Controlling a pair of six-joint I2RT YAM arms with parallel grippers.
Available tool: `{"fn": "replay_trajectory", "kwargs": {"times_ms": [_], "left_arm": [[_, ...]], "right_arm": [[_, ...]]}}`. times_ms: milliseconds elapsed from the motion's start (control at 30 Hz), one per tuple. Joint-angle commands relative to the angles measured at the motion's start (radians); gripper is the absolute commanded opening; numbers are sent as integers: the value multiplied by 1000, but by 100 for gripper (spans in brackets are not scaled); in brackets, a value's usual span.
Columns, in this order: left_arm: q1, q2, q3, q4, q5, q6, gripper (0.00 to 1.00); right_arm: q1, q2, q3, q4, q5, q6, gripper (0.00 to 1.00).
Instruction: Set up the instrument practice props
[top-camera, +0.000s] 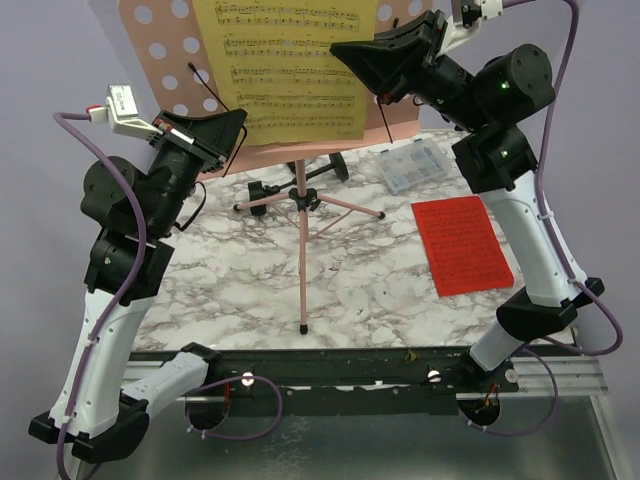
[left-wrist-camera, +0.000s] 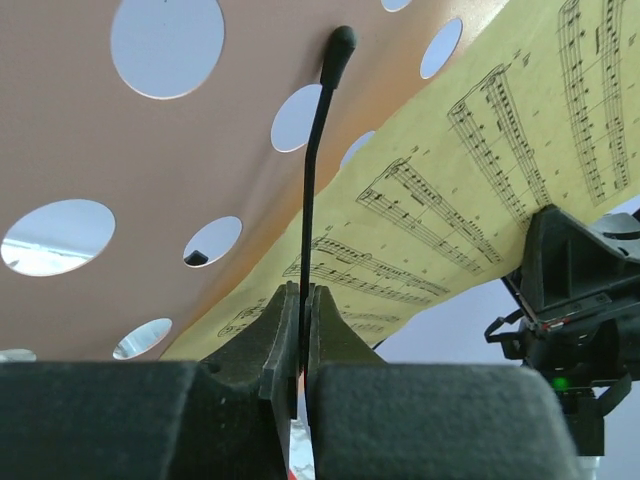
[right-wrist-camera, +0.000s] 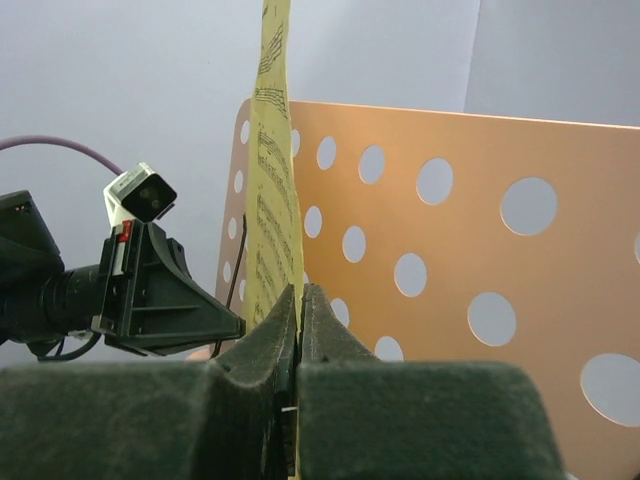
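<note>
Your left gripper (left-wrist-camera: 302, 300) pinches the thin black retainer wire (left-wrist-camera: 311, 180) rising from between its fingers; your right gripper (right-wrist-camera: 299, 300) clamps the yellow sheet-music page (right-wrist-camera: 270, 160) edge-on.

On my feed the desk (top-camera: 250, 300) has a smooth, slightly glossy marble-pattern top. The music stand (left-wrist-camera: 80, 120) has a matt pink perforated panel, either painted metal or plastic, I can't tell which, and its thin legs (top-camera: 303, 270) carry a light sheen. The yellow sheet-music page (top-camera: 290, 70) and the red page (top-camera: 462, 245) look like plain matt paper, the black wire arm (left-wrist-camera: 312, 180) like thin dull-coated metal, the box (top-camera: 418, 165) like clear glossy plastic, and I see the jaws of the left gripper (left-wrist-camera: 302, 300) and right gripper (right-wrist-camera: 300, 300) as black, matt, faintly grainy plastic.
</note>
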Motion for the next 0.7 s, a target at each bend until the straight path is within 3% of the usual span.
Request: {"fn": "replay_trajectory", "kwargs": {"times_ms": [0,533,667], "left_arm": [[5,-24,-21,58,41,32,4],[5,-106,-136,240,130,153,0],[5,-126,-177,283,132,159,0]], "right_arm": [[46,33,50,-38,91,-62,1],[195,145,184,-124,250,-203,1],[237,87,80,-58,371,-244,1]]}}
